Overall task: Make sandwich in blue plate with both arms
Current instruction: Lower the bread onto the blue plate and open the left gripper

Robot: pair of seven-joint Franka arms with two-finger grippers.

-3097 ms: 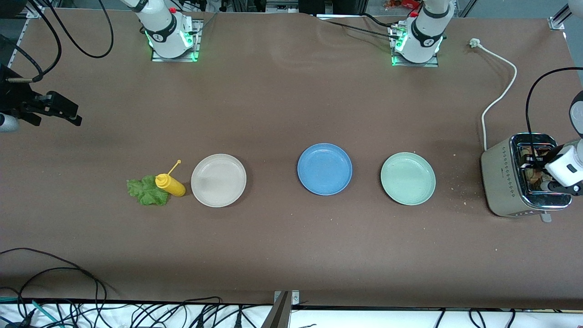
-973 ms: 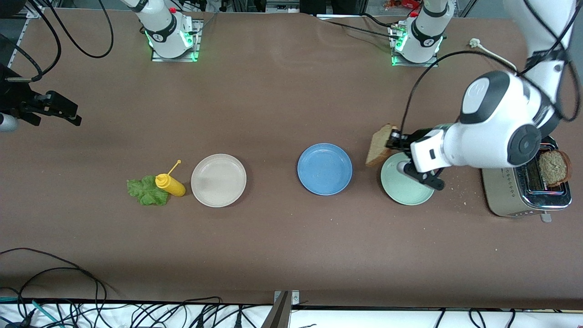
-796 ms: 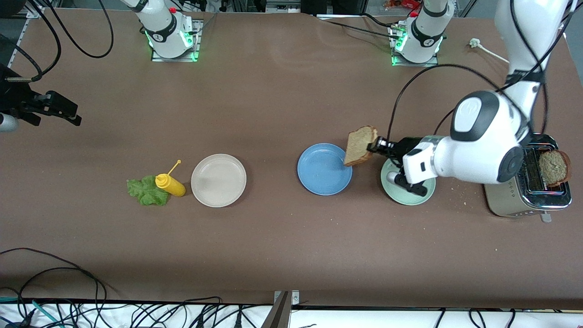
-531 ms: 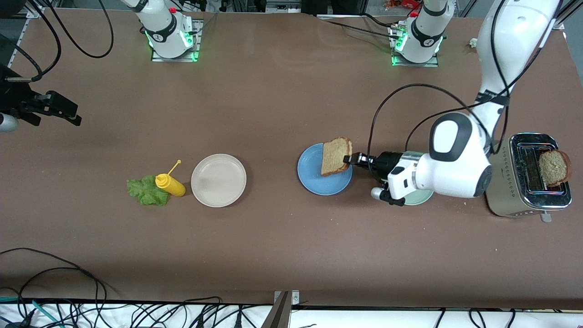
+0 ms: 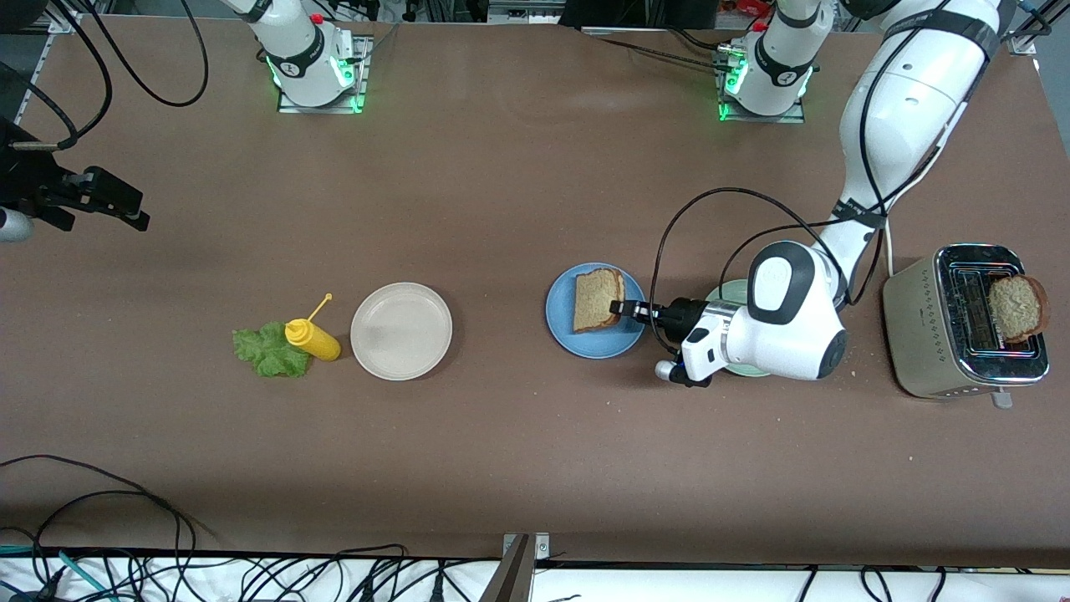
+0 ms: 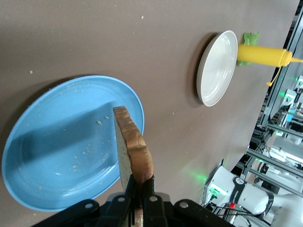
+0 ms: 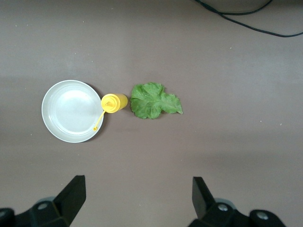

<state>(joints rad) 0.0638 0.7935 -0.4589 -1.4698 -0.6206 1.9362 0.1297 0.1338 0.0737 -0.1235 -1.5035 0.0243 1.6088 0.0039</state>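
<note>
My left gripper (image 5: pixel 619 307) is shut on the crust edge of a brown bread slice (image 5: pixel 594 299) and holds it tilted, low over the blue plate (image 5: pixel 562 322). I cannot tell whether the slice touches the plate. In the left wrist view the slice (image 6: pixel 132 150) stands edge-on between the fingers of the left gripper (image 6: pixel 140 189), over the crumb-dusted blue plate (image 6: pixel 47 156). A second slice (image 5: pixel 1015 308) sticks up from the toaster (image 5: pixel 919 334). The lettuce leaf (image 5: pixel 267 351) lies on the table toward the right arm's end. My right gripper (image 7: pixel 137 198) is open, empty and waiting high above the lettuce (image 7: pixel 154 100).
A yellow mustard bottle (image 5: pixel 313 339) lies between the lettuce and an off-white plate (image 5: pixel 401 331). The pale green plate (image 5: pixel 724 291) is mostly hidden under my left wrist. The toaster's white cord runs past the left arm toward its base. Cables lie along the table's near edge.
My left gripper carried the bread slice from the toaster, past the pale green plate, and lowered it over the blue plate. The right arm has not moved.
</note>
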